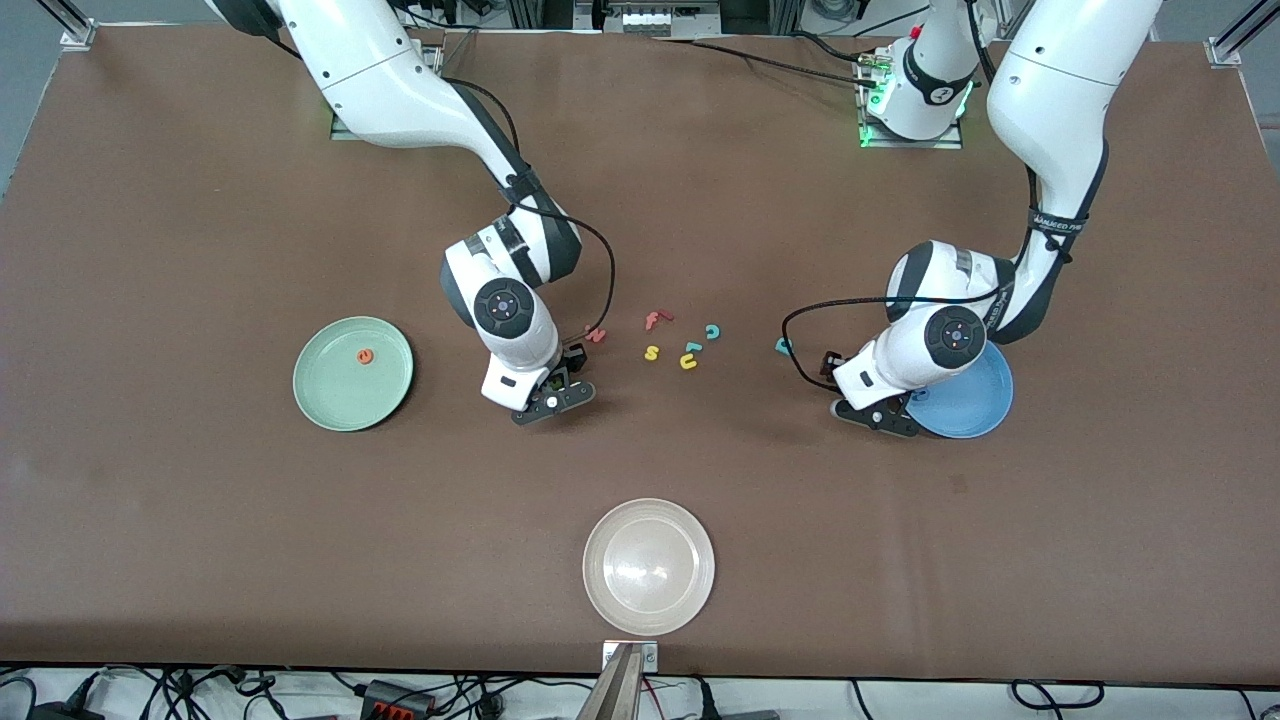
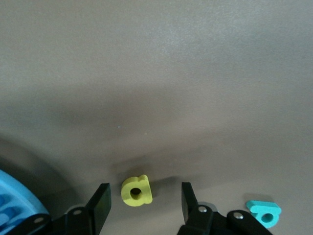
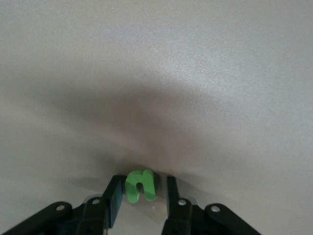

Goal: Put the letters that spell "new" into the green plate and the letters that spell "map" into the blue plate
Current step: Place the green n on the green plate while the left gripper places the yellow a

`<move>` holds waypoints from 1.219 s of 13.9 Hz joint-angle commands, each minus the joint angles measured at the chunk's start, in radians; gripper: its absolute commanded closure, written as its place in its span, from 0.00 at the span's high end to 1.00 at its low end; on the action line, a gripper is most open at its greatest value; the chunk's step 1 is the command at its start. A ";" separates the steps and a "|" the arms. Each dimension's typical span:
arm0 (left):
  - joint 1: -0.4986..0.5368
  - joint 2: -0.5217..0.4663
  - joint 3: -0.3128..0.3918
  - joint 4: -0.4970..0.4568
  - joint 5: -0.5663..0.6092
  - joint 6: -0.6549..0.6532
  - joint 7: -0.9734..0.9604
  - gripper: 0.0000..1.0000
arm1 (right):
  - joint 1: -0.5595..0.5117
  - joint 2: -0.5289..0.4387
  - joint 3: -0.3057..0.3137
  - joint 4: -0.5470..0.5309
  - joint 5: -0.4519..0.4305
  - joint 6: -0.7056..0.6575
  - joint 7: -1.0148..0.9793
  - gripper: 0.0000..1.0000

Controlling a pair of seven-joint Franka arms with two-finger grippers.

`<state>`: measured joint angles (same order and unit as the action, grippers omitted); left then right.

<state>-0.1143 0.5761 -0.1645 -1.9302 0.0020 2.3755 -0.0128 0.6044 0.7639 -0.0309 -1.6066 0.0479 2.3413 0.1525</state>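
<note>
2 arms bend low over the brown table (image 1: 200,520) in the front view. The right gripper (image 1: 553,400) sits between the green plate (image 1: 330,400), which carries the orange e (image 1: 366,356), and the loose letters. The left gripper (image 1: 876,416) is at the edge of the blue plate (image 1: 975,405), whose rim the arm partly hides, with the teal p (image 1: 783,346) just beside it. A white plate (image 1: 690,600) lies nearest the camera.

Left wrist view: the yellow a (image 2: 137,190) lies flat between the 2 spread fingers (image 2: 100,205), touching neither.

Right wrist view: the green n (image 3: 141,185) stands between fingers (image 3: 113,198) drawn narrow around it; actual contact cannot be made out.
</note>
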 commanded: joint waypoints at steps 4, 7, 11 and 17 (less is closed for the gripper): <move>0.004 0.008 0.003 -0.018 0.064 0.022 -0.013 0.35 | -0.014 0.003 -0.021 0.040 0.015 -0.017 0.001 0.05; 0.004 0.008 0.002 -0.056 0.064 0.095 -0.018 0.11 | -0.101 -0.093 -0.029 0.040 0.014 -0.129 0.015 0.02; 0.004 -0.059 0.003 -0.041 0.066 0.046 -0.006 0.06 | -0.294 -0.221 -0.070 -0.025 -0.008 -0.376 -0.008 0.02; 0.077 -0.130 0.010 0.103 0.072 -0.338 0.128 0.06 | -0.322 -0.259 -0.084 -0.234 -0.006 -0.311 0.006 0.03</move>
<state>-0.0953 0.4668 -0.1531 -1.8311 0.0574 2.0917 0.0366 0.2592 0.5308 -0.1185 -1.7618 0.0460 1.9802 0.1327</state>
